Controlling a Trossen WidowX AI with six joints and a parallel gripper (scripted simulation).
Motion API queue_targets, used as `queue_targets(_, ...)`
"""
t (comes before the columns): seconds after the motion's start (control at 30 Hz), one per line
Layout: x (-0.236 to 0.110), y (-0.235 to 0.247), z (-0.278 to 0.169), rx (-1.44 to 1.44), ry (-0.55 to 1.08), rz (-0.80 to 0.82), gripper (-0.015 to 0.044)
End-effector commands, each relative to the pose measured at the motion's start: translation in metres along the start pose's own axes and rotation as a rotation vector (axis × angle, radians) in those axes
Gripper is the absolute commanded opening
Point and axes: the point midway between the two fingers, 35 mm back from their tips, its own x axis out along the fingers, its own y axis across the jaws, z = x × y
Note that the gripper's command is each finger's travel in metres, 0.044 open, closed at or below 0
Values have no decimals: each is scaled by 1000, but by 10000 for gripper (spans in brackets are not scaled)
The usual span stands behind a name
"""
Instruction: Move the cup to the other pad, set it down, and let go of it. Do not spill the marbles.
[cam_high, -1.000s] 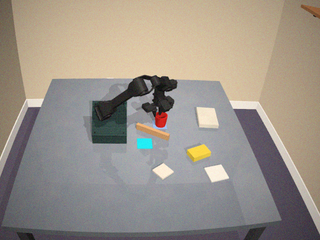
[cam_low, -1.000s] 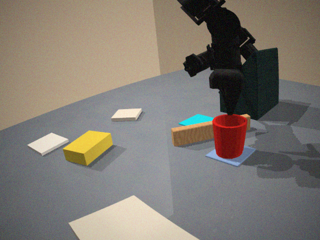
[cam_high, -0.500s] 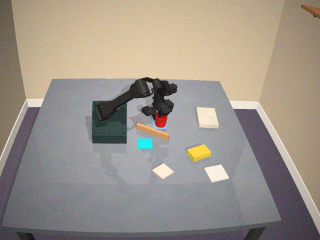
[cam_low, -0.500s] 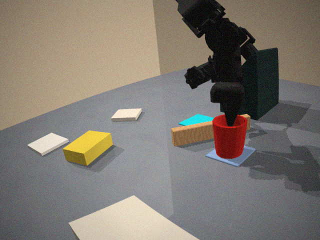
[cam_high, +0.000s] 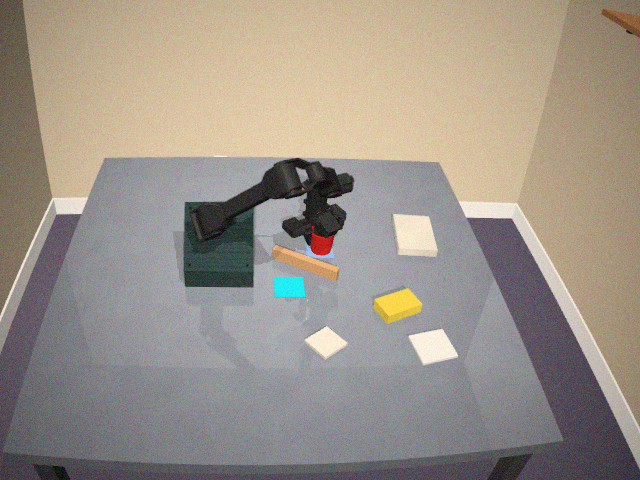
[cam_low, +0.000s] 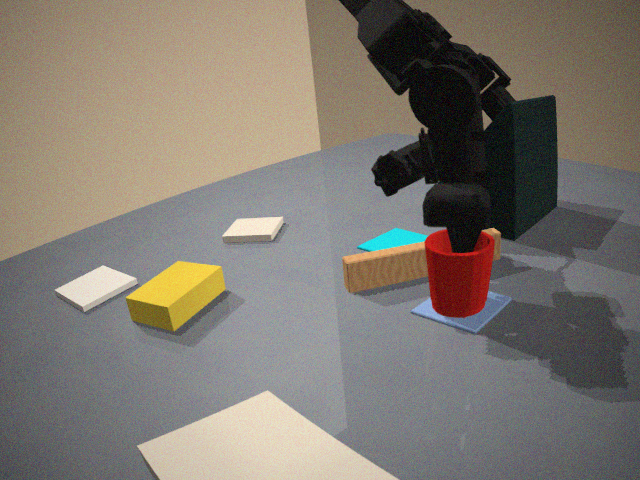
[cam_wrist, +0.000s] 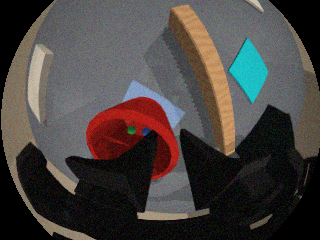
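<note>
Over cup (cam_low: 458, 281), tool (cam_low: 462, 240) vertical.

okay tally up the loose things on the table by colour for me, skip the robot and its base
Red: 1, cup
Pale blue: 1, pad under the cup
Cyan: 1, pad
Yellow: 1, block
Wood: 1, bar
White or cream: 3, slabs
Total: 8

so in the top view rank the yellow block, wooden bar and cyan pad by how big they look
1. wooden bar, longest by far
2. yellow block
3. cyan pad, only slightly smaller than the block, so those two are close
</note>
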Motion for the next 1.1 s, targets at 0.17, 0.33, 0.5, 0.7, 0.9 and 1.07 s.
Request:
queue_targets(0.17,-1,0,0,1,0,1,29)
queue_targets(0.33,-1,0,0,1,0,1,0)
queue_targets(0.5,-7,1,0,0,0,1,0)
queue_targets(0.7,-30,2,0,-2,0,3,0)
queue_targets(0.9,-56,0,-1,-4,-1,2,0)
queue_targets(1.07,-63,0,-1,-4,-2,2,0)
